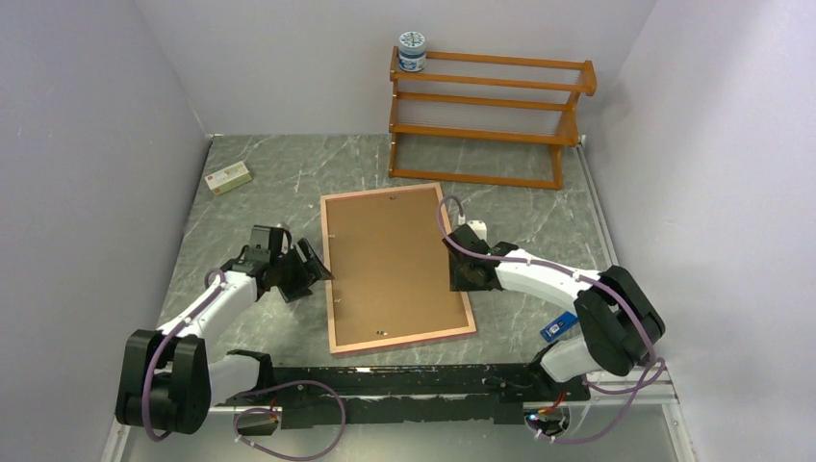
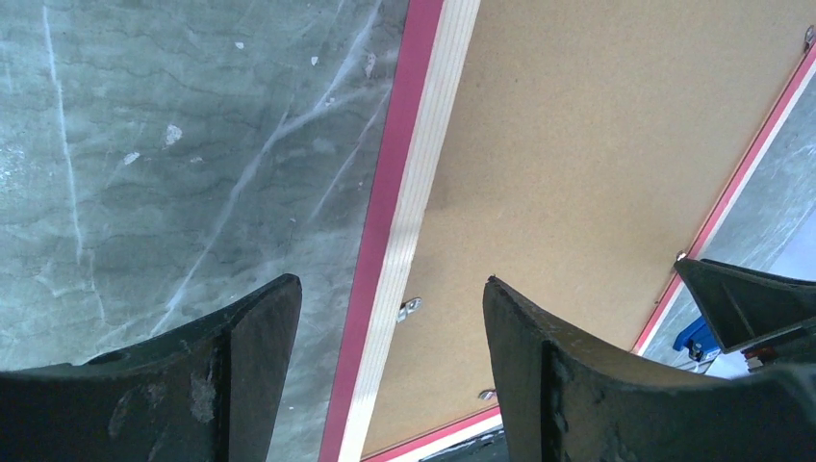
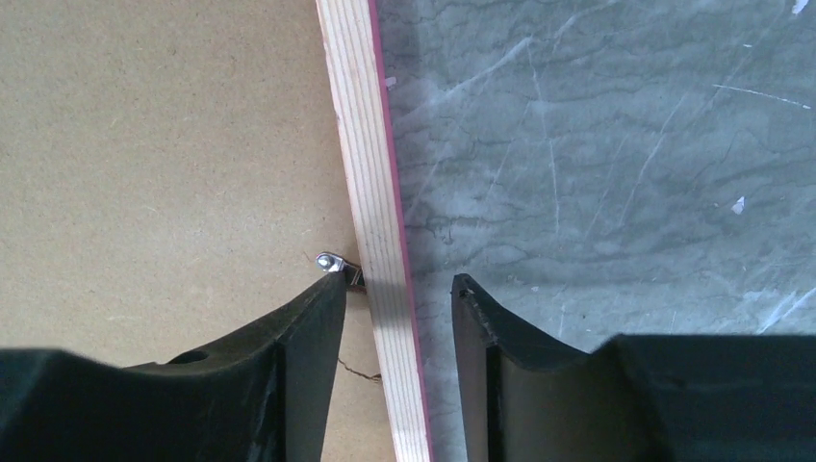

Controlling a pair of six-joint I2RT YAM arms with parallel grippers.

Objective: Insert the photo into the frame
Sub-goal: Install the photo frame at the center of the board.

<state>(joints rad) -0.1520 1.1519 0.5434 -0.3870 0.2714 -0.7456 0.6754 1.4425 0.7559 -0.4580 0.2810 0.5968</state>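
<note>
Your right fingers [image 3: 308,327] straddle the frame [image 3: 370,144] rail half open, one tip at a clip [image 3: 330,261]; left fingers [image 2: 260,327] wide, gripping nothing.

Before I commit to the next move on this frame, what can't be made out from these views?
- The photo: in no view. The backing panel covers the frame inside, so whether it lies underneath is unknown.
- Frame's front and pane: face down on the table, hidden everywhere.
- Right end effector: right wrist view does not show whether its fingers touch the frame.
- Jar label on the rack: too small, top view.
</note>
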